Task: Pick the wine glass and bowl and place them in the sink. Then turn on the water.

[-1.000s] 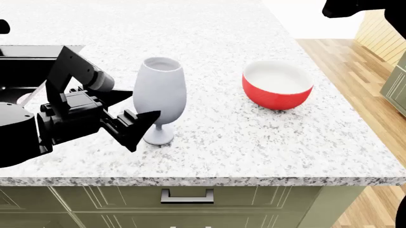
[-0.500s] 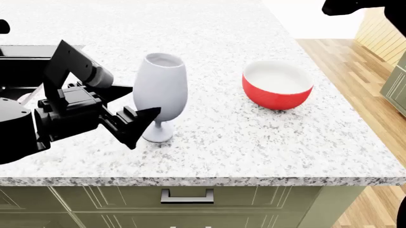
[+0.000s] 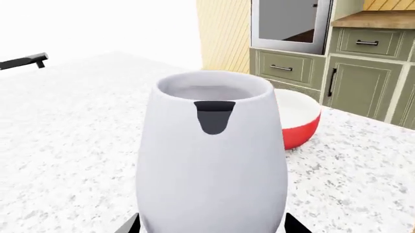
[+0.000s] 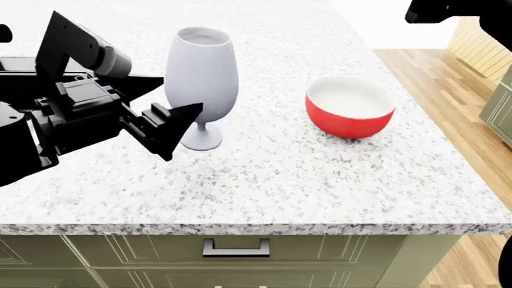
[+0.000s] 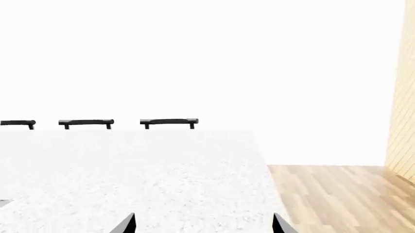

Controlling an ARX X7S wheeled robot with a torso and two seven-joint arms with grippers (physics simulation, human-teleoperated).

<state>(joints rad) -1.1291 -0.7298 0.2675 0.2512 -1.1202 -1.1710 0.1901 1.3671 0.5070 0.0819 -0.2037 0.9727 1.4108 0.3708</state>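
Observation:
My left gripper (image 4: 177, 96) is shut on the tall body of the pale grey-white wine glass (image 4: 201, 66) and holds it upright, its foot just above the granite counter (image 4: 320, 180). In the left wrist view the wine glass (image 3: 211, 160) fills the space between the fingertips of the left gripper (image 3: 211, 225). The red bowl (image 4: 349, 108) with a white inside rests on the counter to the glass's right, and the left wrist view shows this bowl (image 3: 304, 128) behind the glass. The black sink (image 4: 20, 65) shows at the far left, mostly hidden by my arm. My right gripper (image 5: 202, 224) is open over bare counter. No water is seen.
The counter's front edge runs above a green drawer with a metal handle (image 4: 236, 246). Wooden floor (image 4: 448, 90) lies past the counter's right end. Green cabinets (image 3: 363, 73) stand beyond it. Black chair backs (image 5: 168, 121) line the counter's far side.
The left gripper has risen with the wine glass, lifting its foot off the counter and carrying it slightly toward the far side. The bowl has not moved.

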